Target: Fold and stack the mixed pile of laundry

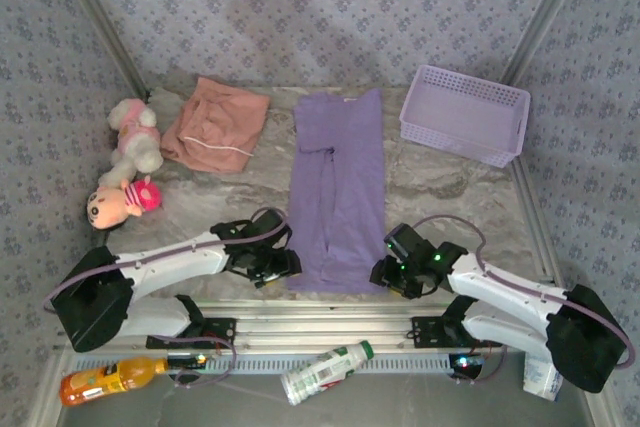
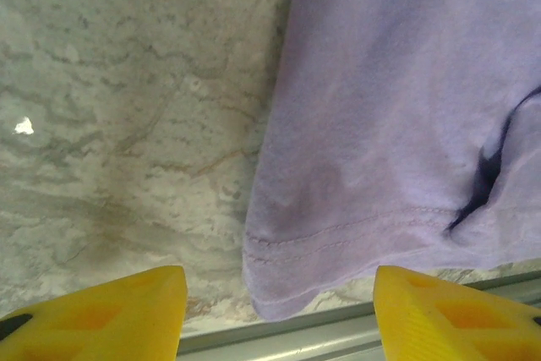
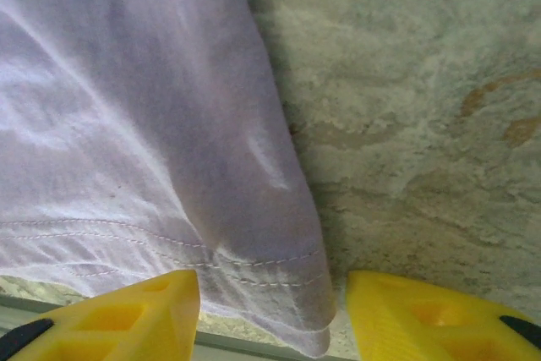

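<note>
Currently left gripper [image 2: 279,293] and right gripper [image 3: 272,293] stood parted astride lavender shirt [image 1: 338,187] hem corners, nothing clamped; risk judged: shallow bite slipping off hem.

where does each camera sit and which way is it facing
Top external: above and behind, looking down on table; both arms show, left gripper and right gripper at the shirt's hem.
Left wrist: on left arm, looking down past its yellow fingers at hem corner.
Right wrist: same from right arm, its fingers, other corner.
Shared: shirt hem.
</note>
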